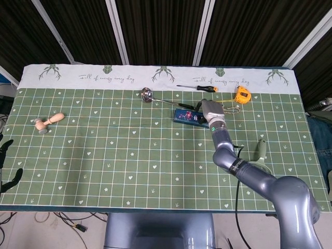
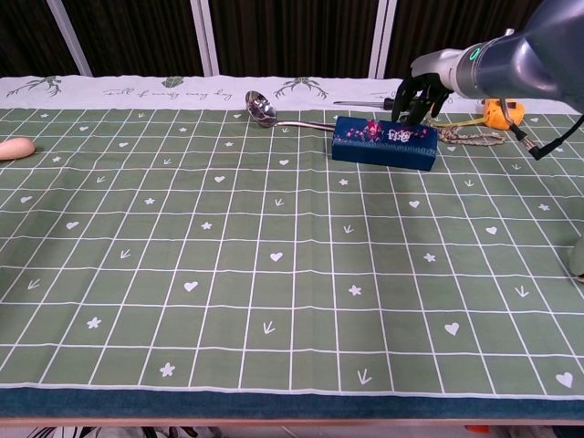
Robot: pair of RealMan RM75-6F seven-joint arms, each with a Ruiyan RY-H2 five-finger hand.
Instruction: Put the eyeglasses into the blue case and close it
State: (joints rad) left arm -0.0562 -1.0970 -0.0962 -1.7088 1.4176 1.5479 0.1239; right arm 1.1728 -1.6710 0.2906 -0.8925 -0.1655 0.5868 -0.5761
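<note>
The blue case [image 1: 185,116] lies on the green mat, right of centre toward the back, with its lid down; in the chest view the blue case [image 2: 383,143] has a patterned top. No eyeglasses show in either view. My right hand [image 1: 210,110] hangs over the case's far right end, and in the chest view the right hand [image 2: 419,95] has its dark fingers pointing down to the case's back edge, gripping nothing. Only dark fingers of my left hand [image 1: 10,177] show at the left edge, spread and off the table.
A metal ladle [image 1: 148,95] lies left of the case. A screwdriver [image 1: 199,87] lies behind the case. A yellow tape measure [image 1: 242,95] and a tan cord [image 2: 470,137] sit right of it. A wooden piece [image 1: 49,122] rests far left, and a green-handled tool [image 1: 262,150] lies beside my right forearm.
</note>
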